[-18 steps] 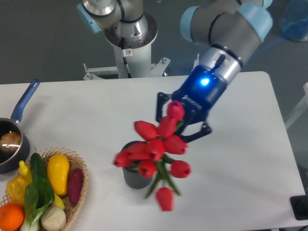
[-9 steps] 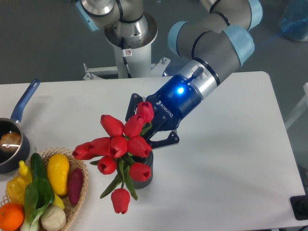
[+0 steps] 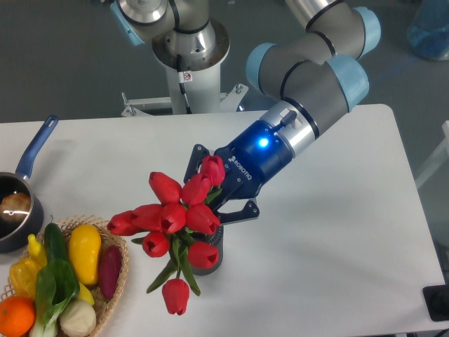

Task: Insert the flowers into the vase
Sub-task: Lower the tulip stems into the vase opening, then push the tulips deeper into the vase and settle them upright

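Insertion step in hand: jaws [image 3: 210, 196] pinching flowers [image 3: 172, 217] at stems, blooms fanned over vase [image 3: 210, 258] on bench; next, stems to be seated in vase mouth, then released.

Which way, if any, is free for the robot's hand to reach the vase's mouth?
Probably none. The flowers cover the vase from above, and the hand is shut on the bunch, so only the stems could enter the mouth.
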Robot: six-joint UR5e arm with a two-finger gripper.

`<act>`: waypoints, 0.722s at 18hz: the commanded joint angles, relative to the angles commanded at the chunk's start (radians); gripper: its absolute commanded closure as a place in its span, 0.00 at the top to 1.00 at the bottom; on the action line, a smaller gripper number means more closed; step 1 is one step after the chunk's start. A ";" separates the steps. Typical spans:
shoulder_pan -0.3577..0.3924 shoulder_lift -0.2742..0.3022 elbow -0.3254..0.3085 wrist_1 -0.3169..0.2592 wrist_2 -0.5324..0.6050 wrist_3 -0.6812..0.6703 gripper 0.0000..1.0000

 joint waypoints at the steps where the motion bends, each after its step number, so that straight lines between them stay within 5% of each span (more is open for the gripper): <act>1: 0.005 0.000 -0.006 0.000 -0.003 0.000 0.00; 13: 0.015 0.002 -0.117 -0.002 -0.019 0.089 0.00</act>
